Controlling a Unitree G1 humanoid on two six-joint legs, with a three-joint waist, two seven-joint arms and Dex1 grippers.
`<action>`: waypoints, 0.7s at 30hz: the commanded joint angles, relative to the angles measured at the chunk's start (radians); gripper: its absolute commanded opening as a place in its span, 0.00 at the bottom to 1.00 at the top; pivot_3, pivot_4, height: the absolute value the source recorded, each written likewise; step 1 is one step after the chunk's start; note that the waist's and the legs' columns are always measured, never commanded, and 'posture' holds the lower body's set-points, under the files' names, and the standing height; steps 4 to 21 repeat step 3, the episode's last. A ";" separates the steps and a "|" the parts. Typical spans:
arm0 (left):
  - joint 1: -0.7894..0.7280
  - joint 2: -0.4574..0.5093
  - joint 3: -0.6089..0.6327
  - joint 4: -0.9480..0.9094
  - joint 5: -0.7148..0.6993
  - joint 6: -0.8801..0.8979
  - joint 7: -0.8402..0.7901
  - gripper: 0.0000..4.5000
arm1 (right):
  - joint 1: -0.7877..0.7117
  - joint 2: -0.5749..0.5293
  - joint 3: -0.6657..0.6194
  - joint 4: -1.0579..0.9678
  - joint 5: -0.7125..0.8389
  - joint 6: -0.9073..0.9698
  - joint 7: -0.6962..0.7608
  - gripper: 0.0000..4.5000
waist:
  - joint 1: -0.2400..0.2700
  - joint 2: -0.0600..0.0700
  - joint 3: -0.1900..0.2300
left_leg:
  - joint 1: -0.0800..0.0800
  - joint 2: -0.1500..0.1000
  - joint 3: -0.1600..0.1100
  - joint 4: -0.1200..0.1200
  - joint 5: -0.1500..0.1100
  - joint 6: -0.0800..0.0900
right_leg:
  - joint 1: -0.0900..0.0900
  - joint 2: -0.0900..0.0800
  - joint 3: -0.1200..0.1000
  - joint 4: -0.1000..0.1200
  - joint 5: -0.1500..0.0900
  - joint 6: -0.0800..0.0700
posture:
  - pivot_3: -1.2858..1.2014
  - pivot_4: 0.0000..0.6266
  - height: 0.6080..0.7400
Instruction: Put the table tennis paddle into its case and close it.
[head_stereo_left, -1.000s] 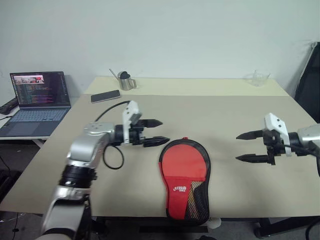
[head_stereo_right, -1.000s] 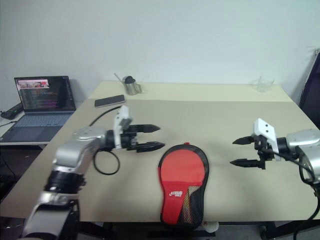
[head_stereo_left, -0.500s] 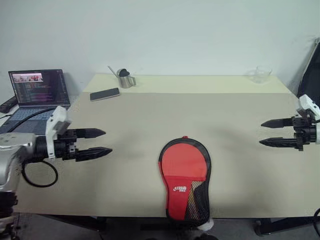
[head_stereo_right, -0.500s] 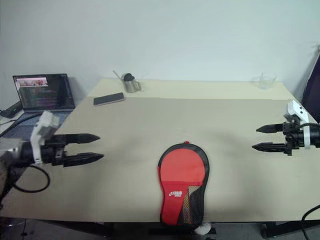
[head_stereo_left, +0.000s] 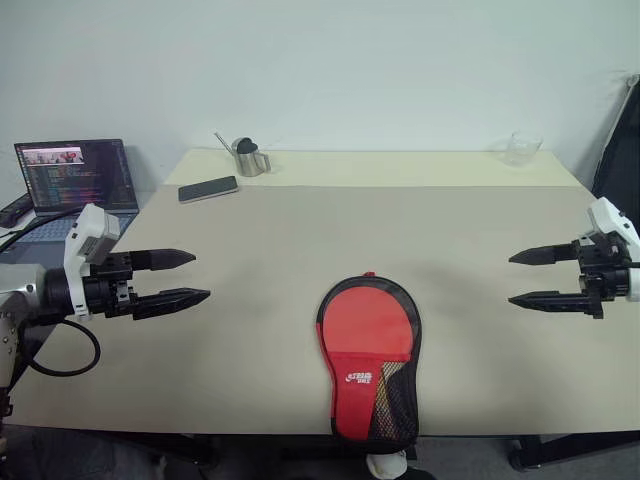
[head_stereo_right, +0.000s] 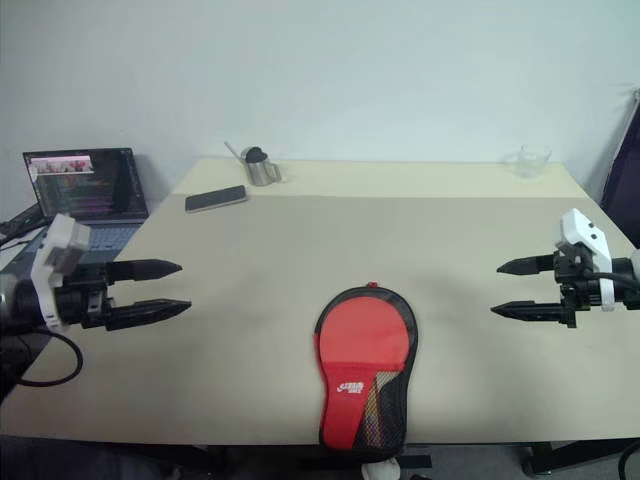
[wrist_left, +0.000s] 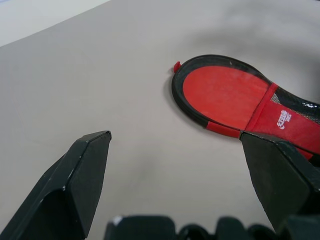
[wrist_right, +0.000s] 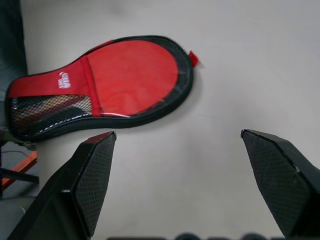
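The case (head_stereo_left: 370, 360) lies flat at the table's (head_stereo_left: 300, 230) near edge, centre, looking zipped; the paddle is prob. inside, handle faintly seen through the mesh. L gripper (head_stereo_left: 178, 278) and R gripper (head_stereo_left: 528, 279) hover well apart either side, fingers spread, empty.
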 joint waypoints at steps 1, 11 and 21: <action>0.013 0.025 0.027 -0.025 -0.018 -0.003 0.003 1.00 | 0.001 -0.010 -0.049 -0.057 0.035 0.025 -0.018 0.98 | 0.000 0.000 0.000 | 0.000 0.000 0.000 0.000 0.000 0.000 | 0.000 0.000 0.000 0.000 0.000 0.000 | 0.52 0.24 1.00; 0.026 0.028 0.035 -0.039 -0.022 0.006 0.009 1.00 | -0.008 0.002 -0.046 -0.068 0.044 0.022 -0.026 0.98 | 0.000 0.000 0.000 | 0.000 0.000 0.000 0.000 0.000 0.000 | 0.000 0.000 0.000 0.000 0.000 0.000 | 0.52 0.24 1.00; 0.026 0.028 0.035 -0.039 -0.022 0.006 0.009 1.00 | -0.008 0.002 -0.046 -0.068 0.044 0.022 -0.026 0.98 | 0.000 0.000 0.000 | 0.000 0.000 0.000 0.000 0.000 0.000 | 0.000 0.000 0.000 0.000 0.000 0.000 | 0.52 0.24 1.00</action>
